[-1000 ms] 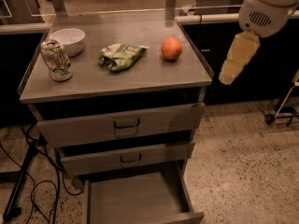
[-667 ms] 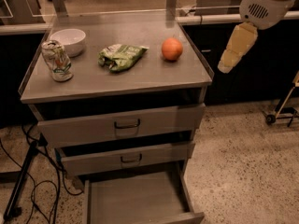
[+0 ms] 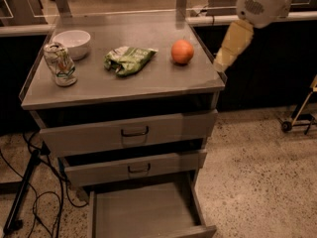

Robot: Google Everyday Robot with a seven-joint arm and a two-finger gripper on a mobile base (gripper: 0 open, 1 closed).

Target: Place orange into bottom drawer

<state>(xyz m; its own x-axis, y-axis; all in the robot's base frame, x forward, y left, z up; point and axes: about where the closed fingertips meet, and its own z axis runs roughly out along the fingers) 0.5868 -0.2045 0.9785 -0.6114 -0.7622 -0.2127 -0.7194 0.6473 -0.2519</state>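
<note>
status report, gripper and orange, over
Copy: gripper off the right edge of the cabinet top, beside the orange. Orange on top, untouched; bottom drawer open. Nothing between gripper and orange.

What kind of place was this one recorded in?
Probably an office or lab workspace, not a home: a grey metal cabinet on a speckled hard floor, with cables trailing on the floor beside it. The tool hangs off the cabinet's right edge, near the orange.
</note>
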